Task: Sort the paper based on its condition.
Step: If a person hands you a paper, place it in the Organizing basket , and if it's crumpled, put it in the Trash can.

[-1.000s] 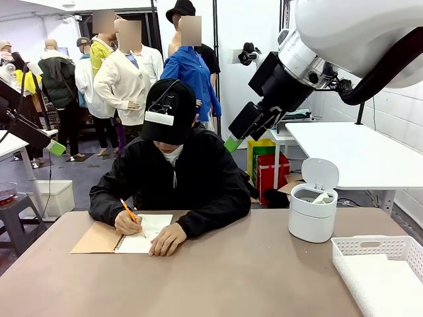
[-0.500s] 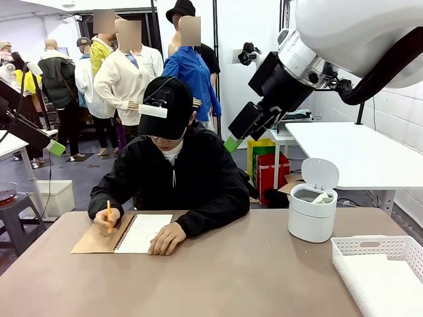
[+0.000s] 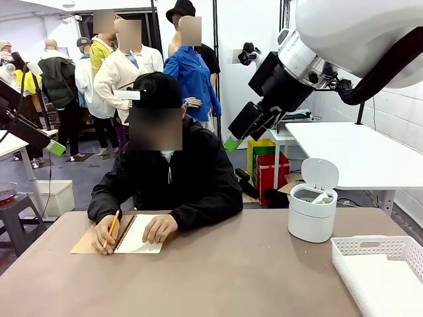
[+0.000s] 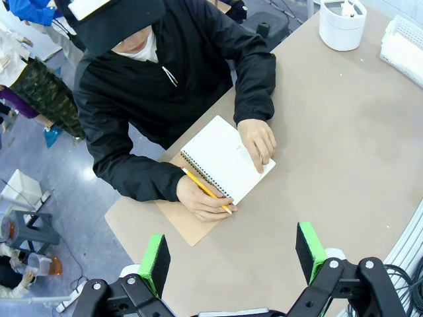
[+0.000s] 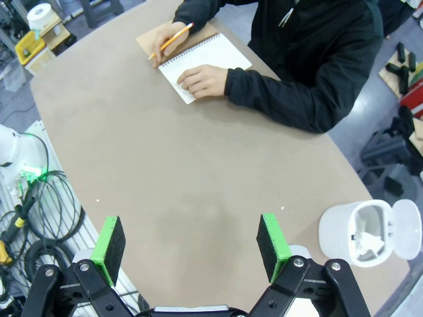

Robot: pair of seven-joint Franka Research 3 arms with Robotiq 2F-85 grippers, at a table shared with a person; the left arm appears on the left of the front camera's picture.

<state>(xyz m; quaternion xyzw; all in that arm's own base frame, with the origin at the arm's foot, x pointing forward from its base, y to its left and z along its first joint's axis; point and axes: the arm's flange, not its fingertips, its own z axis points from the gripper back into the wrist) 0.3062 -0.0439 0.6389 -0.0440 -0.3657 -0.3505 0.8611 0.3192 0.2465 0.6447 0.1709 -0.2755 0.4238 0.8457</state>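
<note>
The left claw (image 4: pixel 231 254) and right claw (image 5: pixel 192 239) hang spread over the tabletop (image 4: pixel 344 165); the paper (image 4: pixel 218 155), a spiral notebook (image 4: pixel 192 230) page under a hand (image 4: pixel 258 142), lies well apart, upper centre

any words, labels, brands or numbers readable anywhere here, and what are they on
No text can be read in these pictures.
The notebook page: faint marks, too small to read.
The white patch on the cap: no legible print.
The bin and the basket: no label visible.
</note>
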